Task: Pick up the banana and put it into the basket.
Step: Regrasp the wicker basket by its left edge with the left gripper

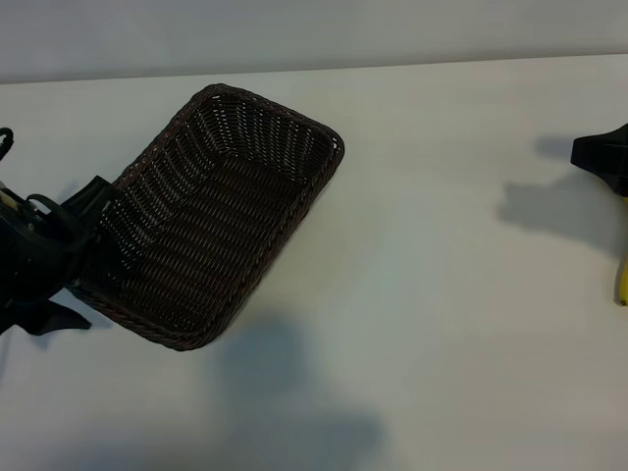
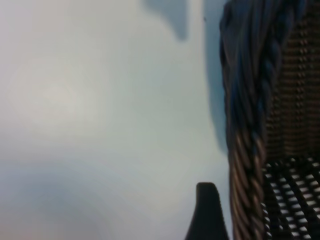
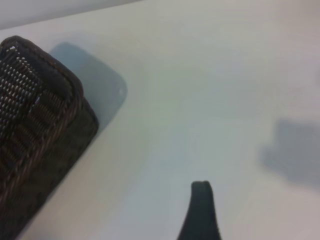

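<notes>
A sliver of the smooth bright-yellow banana (image 1: 622, 282) shows at the table's right edge, beneath the wide-open, empty right gripper (image 1: 606, 162). Light, soft and easily bruised, it likely wants a gentle mid-body grip. The dark brown woven wicker basket (image 1: 211, 216) sits well apart, the left gripper (image 1: 61, 234) open at its rim.

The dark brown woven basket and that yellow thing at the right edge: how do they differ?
The dark brown woven wicker basket shows whole in the exterior view, on the left of the white table; the bright-yellow banana shows only as a sliver at the right edge. The basket is wide, open and rough-woven; the banana's sliver looks smooth and narrow. The basket sits by the left gripper; the banana lies below the right gripper. Both appear to rest on the table.
</notes>
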{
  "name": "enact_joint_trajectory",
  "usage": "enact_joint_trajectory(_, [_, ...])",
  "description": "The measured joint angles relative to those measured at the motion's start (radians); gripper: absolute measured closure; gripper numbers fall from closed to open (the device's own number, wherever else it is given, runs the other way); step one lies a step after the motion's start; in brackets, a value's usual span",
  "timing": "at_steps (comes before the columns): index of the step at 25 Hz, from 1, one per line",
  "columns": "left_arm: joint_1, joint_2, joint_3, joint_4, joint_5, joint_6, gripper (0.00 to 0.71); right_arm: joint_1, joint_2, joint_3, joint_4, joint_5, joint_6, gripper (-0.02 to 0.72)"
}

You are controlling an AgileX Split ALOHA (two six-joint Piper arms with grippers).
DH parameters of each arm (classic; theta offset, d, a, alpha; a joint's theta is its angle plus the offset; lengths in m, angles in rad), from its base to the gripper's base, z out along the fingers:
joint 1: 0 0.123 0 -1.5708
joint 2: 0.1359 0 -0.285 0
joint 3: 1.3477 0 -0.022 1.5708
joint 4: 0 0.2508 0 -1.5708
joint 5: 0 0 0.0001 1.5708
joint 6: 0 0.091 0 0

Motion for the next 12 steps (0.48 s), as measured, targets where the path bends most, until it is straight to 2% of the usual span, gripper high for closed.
enact_joint_trajectory(5, [0.0, 0.0, 0.05, 0.023, -0.023, -0.027, 0.138, 0.0, 0.0, 0.0, 0.0, 0.0, 0.0, 0.119])
enact_joint_trajectory(12, [0.0, 0.0, 0.096, 0.042, -0.13, -0.008, 0.138, 0.0, 0.0, 0.0, 0.0, 0.0, -0.001, 0.119])
